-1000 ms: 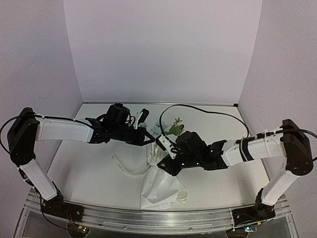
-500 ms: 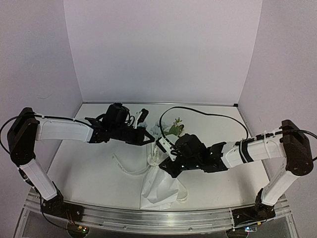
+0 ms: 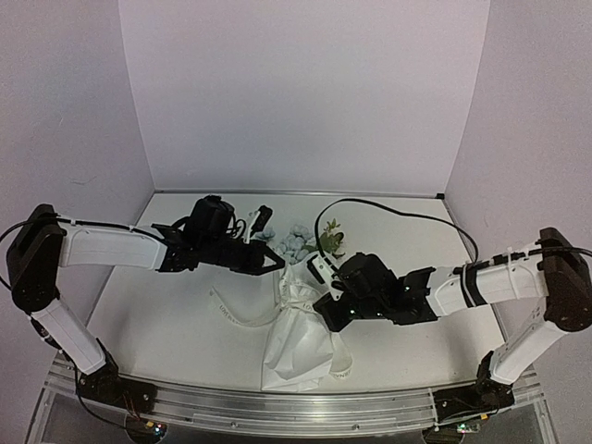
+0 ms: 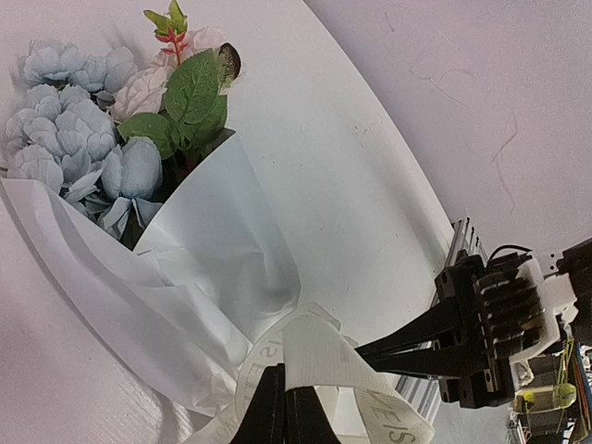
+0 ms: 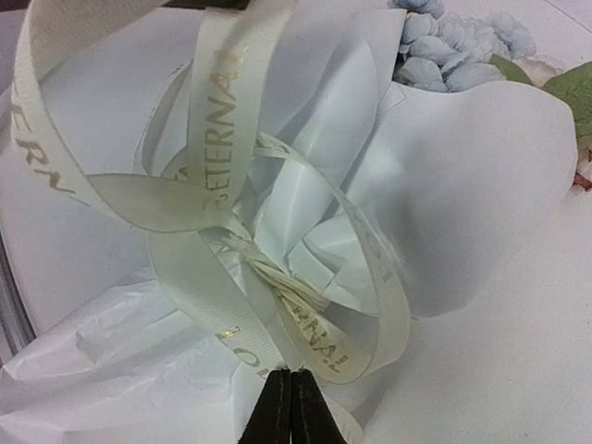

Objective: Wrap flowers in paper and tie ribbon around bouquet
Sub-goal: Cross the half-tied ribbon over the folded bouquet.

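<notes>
Bouquet (image 3: 298, 324) lying on the table (image 3: 166, 324) between the two arms, with its blooms toward the far wall and the loose paper end toward the near edge. The flowers (image 4: 74, 120) are already enclosed by the paper (image 4: 217, 250), which is formed into a cone and gathered at the waist. Blue-white blooms and green leaves project from the wide end.

The ribbon (image 5: 217, 120) is wound round the waist and crossed there, with a short twisted strand at the crossing. Large slack loops stand off the paper, and no tightened bow is seen. One free tail is trailed across the table to the left of the cone.

The left gripper (image 4: 282, 416) is closed, with its fingers together on a run of ribbon just beside the waist. The right gripper (image 5: 291, 407) is likewise closed, its tips pinched on the lower edge of a ribbon loop. In the overhead view it is seen at the cone's right side, opposite the left gripper.

Stage, as judged: wrapping is done and tying is under way. By this reading, the loops are left to be drawn in and the knot secured, so that the paper is held shut. Whether the crossing is already a true knot cannot be told.
</notes>
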{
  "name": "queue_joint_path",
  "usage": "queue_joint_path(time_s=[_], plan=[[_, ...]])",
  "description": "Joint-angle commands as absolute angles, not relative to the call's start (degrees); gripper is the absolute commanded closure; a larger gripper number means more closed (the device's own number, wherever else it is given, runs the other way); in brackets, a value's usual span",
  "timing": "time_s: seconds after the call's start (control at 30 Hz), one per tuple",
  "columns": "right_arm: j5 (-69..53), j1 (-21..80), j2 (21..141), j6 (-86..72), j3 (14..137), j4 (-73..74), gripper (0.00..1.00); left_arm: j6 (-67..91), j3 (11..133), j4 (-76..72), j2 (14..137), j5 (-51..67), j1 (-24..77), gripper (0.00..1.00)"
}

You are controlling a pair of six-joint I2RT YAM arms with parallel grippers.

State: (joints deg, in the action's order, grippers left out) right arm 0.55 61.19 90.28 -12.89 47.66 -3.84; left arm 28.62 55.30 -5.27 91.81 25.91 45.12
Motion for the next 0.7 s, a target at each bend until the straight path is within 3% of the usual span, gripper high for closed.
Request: queue_joint_path(time_s=[0.0, 0.33, 0.67], plan=[[5.39, 61.52, 87.28, -15.47, 48.61, 0.43, 1.0, 28.74, 53.44, -11.51, 87.69, 29.39, 44.69, 1.0], [7.44, 61.44, 91.89, -24.98, 56.29, 6.54, 1.0, 24.33, 50.94, -15.08, 87.82, 41.18, 45.03, 1.0], [3.7, 61.44, 96.06, -32.13, 60.2, 6.94, 1.0, 20.21, 50.61, -14.07, 88.0, 42.65, 47.57, 1.0]])
